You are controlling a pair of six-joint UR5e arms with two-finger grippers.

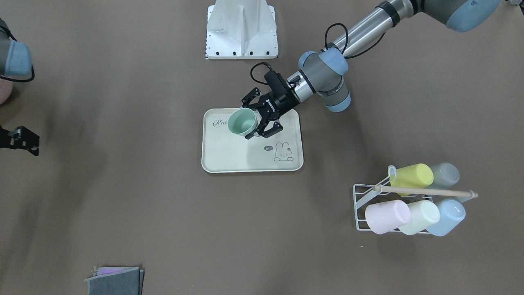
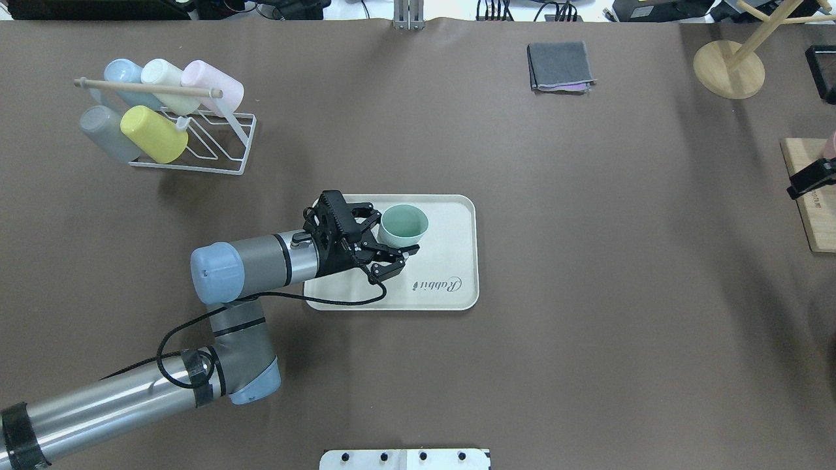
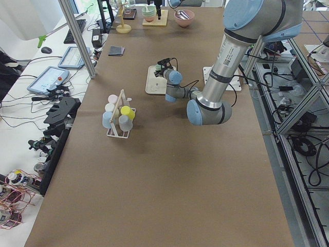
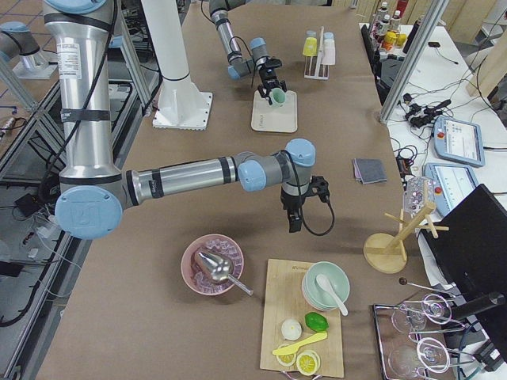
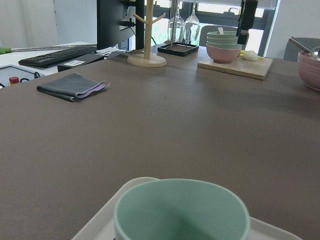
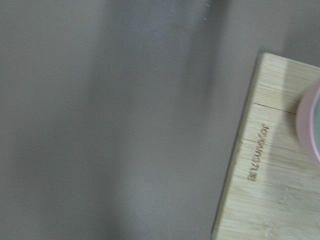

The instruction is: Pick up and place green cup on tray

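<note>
Left gripper (image 2: pixel 396 236) holds the green cup (image 2: pixel 403 225) over the tray (image 2: pixel 450 261).
The fingers stand quite wide, one on each side of the cup, and press on its wall. The cup is upright, at the far left part of the tray in the overhead view; whether its bottom touches the tray I cannot tell. The right gripper (image 4: pixel 294 218) hangs far to the right, near a wooden board (image 6: pixel 270 150); it is wide open.
</note>
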